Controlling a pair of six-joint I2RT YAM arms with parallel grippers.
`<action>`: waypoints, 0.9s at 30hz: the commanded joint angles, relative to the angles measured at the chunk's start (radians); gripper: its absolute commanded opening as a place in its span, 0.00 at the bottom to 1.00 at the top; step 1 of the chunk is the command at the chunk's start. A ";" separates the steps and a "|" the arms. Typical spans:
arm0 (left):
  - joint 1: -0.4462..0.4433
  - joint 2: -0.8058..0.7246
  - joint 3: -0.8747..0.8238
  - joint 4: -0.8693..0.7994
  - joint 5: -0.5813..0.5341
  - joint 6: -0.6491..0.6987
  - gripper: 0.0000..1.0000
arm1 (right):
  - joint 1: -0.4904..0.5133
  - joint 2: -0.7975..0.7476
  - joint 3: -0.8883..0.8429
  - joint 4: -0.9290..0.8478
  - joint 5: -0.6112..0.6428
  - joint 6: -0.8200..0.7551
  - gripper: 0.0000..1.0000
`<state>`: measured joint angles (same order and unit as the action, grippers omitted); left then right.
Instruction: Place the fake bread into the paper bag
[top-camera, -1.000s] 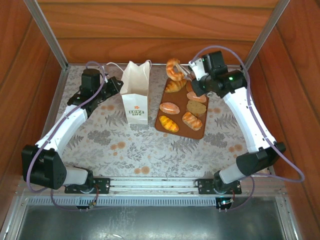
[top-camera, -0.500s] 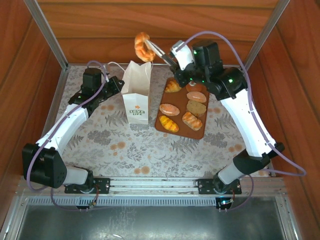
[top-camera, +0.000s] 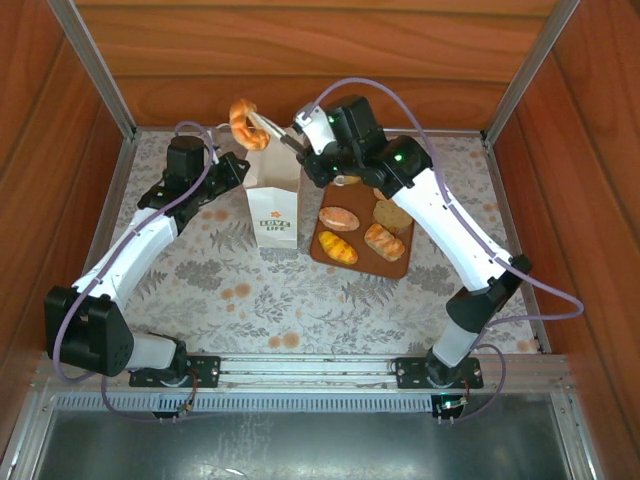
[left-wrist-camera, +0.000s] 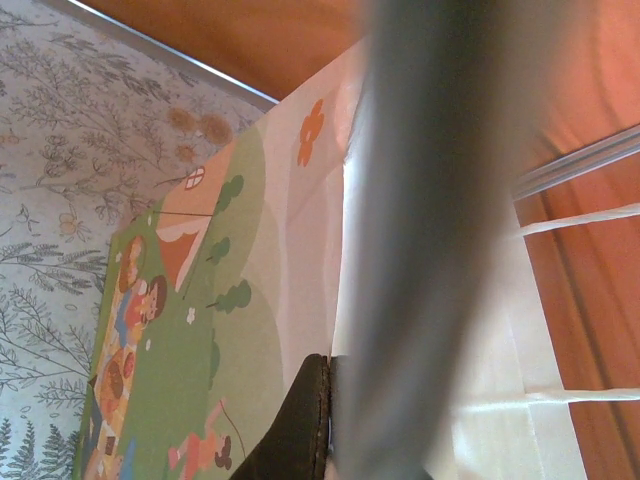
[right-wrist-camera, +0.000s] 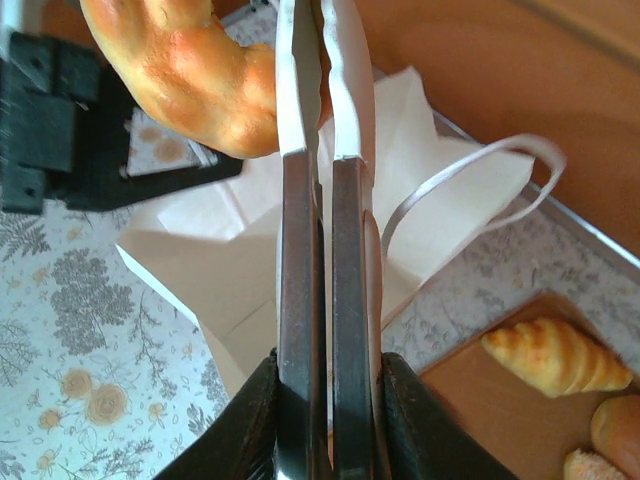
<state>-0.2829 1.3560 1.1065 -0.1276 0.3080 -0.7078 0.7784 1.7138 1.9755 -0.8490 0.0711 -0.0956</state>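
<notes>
A golden croissant (top-camera: 243, 122) of the fake bread hangs in the air with my right gripper (top-camera: 262, 128) shut on one of its ends. It hovers over the open top of the white paper bag (top-camera: 272, 195), toward the bag's back left corner. In the right wrist view the croissant (right-wrist-camera: 190, 70) sits left of the shut gripper (right-wrist-camera: 322, 40), and the bag's mouth (right-wrist-camera: 250, 260) lies beneath. My left gripper (top-camera: 236, 170) is shut on the bag's left rim, the printed side of the paper bag (left-wrist-camera: 200, 300) right beside it. Several more pastries (top-camera: 339, 217) lie on the brown board (top-camera: 398, 266).
The board stands right of the bag, with a croissant (right-wrist-camera: 560, 355) near its back end. Wooden walls (top-camera: 300, 60) and metal posts close in the floral table (top-camera: 270, 300). The bag's cord handle (right-wrist-camera: 450, 175) loops up at the back.
My right arm has swung left with the croissant, from above the board's back end to over the bag's mouth. The left arm and the bag have kept still.
</notes>
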 joint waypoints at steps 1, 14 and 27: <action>-0.005 -0.009 0.018 0.000 -0.019 0.010 0.00 | 0.001 -0.073 -0.052 0.061 0.021 0.040 0.16; -0.004 -0.018 0.015 -0.009 -0.024 0.018 0.00 | 0.001 -0.095 -0.098 -0.031 0.126 -0.033 0.18; -0.003 -0.014 0.019 -0.012 -0.021 0.022 0.00 | 0.001 -0.060 -0.076 -0.123 0.183 -0.086 0.22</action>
<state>-0.2829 1.3556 1.1065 -0.1299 0.2920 -0.7059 0.7784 1.6485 1.8713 -0.9627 0.2207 -0.1558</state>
